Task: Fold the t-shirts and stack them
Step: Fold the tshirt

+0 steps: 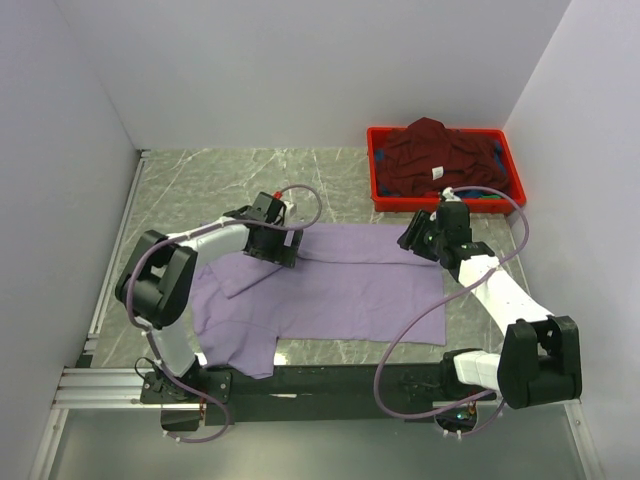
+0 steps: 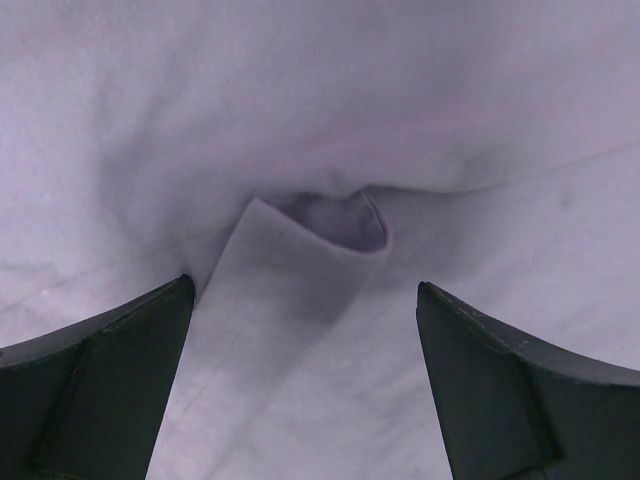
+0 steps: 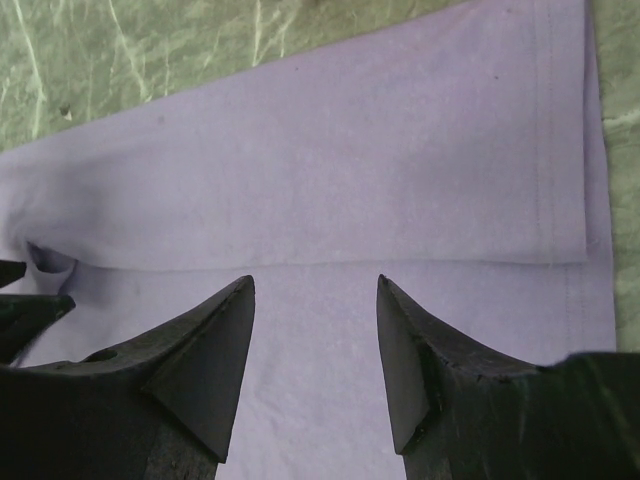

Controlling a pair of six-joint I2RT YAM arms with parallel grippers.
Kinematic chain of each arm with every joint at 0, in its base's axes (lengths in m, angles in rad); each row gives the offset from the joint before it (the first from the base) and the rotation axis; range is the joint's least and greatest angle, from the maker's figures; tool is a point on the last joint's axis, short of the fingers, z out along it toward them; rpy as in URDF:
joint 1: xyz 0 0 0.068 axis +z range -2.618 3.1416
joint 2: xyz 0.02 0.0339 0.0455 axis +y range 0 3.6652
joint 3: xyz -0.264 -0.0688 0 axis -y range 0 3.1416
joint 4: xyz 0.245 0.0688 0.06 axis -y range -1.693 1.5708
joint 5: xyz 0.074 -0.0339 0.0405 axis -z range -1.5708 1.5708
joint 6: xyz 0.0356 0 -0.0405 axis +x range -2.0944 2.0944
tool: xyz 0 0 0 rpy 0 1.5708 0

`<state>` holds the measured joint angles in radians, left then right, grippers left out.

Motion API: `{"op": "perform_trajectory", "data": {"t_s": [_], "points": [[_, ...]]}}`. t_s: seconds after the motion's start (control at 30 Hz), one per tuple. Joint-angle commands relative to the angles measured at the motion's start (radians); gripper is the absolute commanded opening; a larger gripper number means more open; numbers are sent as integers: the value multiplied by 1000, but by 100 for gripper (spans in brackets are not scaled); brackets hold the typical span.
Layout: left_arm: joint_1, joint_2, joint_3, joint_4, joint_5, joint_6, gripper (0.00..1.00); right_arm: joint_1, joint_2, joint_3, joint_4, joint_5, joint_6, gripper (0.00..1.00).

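The lavender t-shirt (image 1: 335, 290) lies spread on the table with its far edge folded over toward me. It also fills the left wrist view (image 2: 320, 120) and shows in the right wrist view (image 3: 330, 190). My left gripper (image 1: 270, 248) is open just above the shirt's far left part, by a small curled fold (image 2: 330, 225). My right gripper (image 1: 418, 240) is open above the shirt's far right corner, near the folded edge (image 3: 400, 262). The dark maroon t-shirt (image 1: 435, 155) with a white label lies heaped in the red crate, with bits of blue and green beneath.
The red plastic crate (image 1: 380, 190) stands at the back right against the wall. White walls close in the left, back and right. Green marble tabletop (image 1: 200, 180) shows at the far left. A metal rail runs along the near edge.
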<state>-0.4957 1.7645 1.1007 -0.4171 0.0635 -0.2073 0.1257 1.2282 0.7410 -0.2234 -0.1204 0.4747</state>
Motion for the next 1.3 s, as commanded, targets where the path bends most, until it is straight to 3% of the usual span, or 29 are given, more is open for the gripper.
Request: {"op": "perform_trajectory", "data": {"t_s": [0.0,0.33,0.77,0.9,1.03,1.13,1.27], "points": [[-1,23,47,-11,16,37,99,5,-33,-12,39,-9,-24,59],[-43,-13,31,-61,84,19,99,5,-19,-17,50,-5,-21,59],[-231,-108,11,-187,266,-23,99,5,11,18,38,21,-42,59],[-271,-160,8,-201,256,-43,98,5,16,18,32,31,-53,58],[-236,-212,7,-186,118,-102,96,5,22,18,36,30,-53,58],[-147,-200,10,-192,1,-161,96,5,31,15,47,11,-42,58],[-31,-183,-4,-186,-44,-179,95,6,33,1,59,-13,-38,58]]}}
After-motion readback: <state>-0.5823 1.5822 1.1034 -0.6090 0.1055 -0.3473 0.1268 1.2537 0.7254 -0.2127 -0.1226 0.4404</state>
